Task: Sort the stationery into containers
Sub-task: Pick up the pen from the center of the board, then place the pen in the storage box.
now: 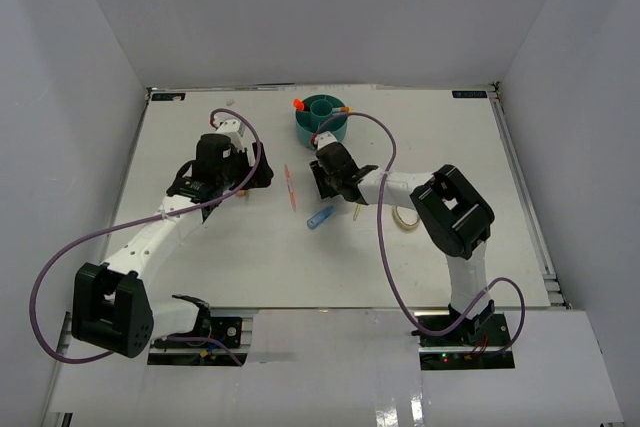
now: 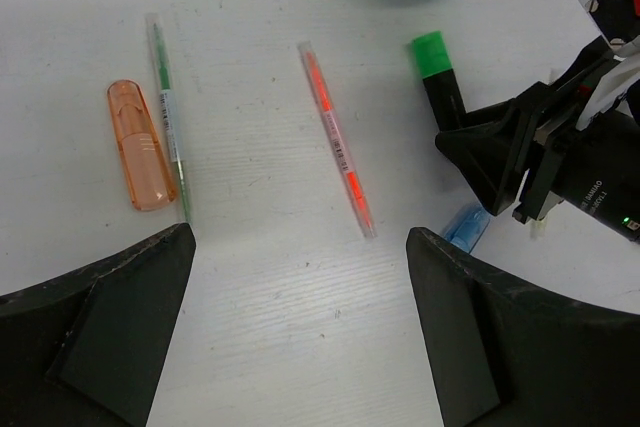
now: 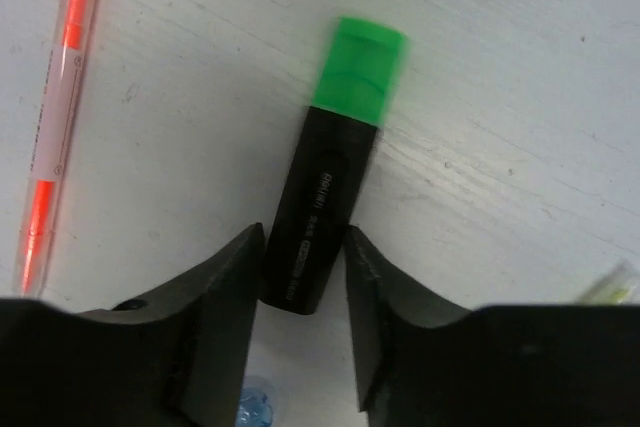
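Note:
My right gripper (image 3: 305,277) is shut on the tail of a black highlighter with a green cap (image 3: 325,197), low over the table just in front of the teal organizer (image 1: 322,119). It also shows in the left wrist view (image 2: 480,147), holding the highlighter (image 2: 440,77). My left gripper (image 2: 300,317) is open and empty above bare table. A red pen (image 2: 337,142) lies ahead of it, and a green pen (image 2: 168,117) and a salmon eraser (image 2: 140,147) lie to its left. An orange-capped highlighter (image 1: 298,104) sticks out at the organizer's left rim.
A light-blue clip (image 1: 320,217) lies below the right gripper, with a yellow pen (image 1: 355,212) beside it. A beige tape ring (image 1: 405,217) lies under the right forearm. The two grippers are close together. White walls surround the table.

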### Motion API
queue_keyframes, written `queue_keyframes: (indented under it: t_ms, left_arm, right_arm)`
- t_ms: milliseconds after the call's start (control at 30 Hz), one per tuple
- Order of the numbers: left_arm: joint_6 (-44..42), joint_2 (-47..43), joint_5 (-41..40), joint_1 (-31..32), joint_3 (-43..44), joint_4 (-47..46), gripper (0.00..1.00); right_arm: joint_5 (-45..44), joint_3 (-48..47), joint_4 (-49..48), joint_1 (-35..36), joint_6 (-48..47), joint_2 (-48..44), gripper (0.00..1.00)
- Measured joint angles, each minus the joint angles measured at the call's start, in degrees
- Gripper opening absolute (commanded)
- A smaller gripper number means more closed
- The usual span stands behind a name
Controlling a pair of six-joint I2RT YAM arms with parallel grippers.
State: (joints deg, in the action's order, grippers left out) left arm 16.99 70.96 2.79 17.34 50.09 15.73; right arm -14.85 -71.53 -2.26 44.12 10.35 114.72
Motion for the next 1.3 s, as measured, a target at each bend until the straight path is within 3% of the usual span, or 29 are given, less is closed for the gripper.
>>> queue_keyframes:
  t_ms: [67,167,267,567,767,933,1267,1300]
  left_arm:
    - [0.15,0.0,0.48,0.0,0.0,-0.17,0.98]
    - [0.79,0.0,2.36,0.0,0.0,-0.5,0.98]
    - [1.77,0.33,5.18,0.0,0.28,-0.68,0.98]
    - [5.33,3.69,14.8,0.0,7.32,1.33,0.98]
    - [9.44,6.78,23.15,0.0,12.41,1.95,0.98]
    - [12.04,9.4,27.26,0.37,16.15,2.56,0.93]
    - [14.01,14.6,28.76,3.82,21.14,2.32,0.66]
    - [14.08,15.08,28.79,4.09,21.24,2.29,0.59]
  right_arm:
    - [-0.26,0.46,-0.81,0.0,0.31,0.0,0.26]
    - [-0.83,1.86,-2.54,0.02,0.81,-0.55,0.13]
    - [-0.85,4.22,-3.41,0.02,0.83,-2.12,0.08]
    - [4.13,16.74,-5.42,0.74,-4.59,-18.38,0.08]
    - [10.45,19.76,-11.15,1.68,-7.87,-30.05,0.08]
    - [14.99,21.31,-13.4,2.1,-8.94,-34.67,0.08]
    - [17.97,21.75,-14.45,2.43,-10.64,-36.39,0.08]
    - [18.03,21.84,-14.56,2.43,-10.78,-36.48,0.08]
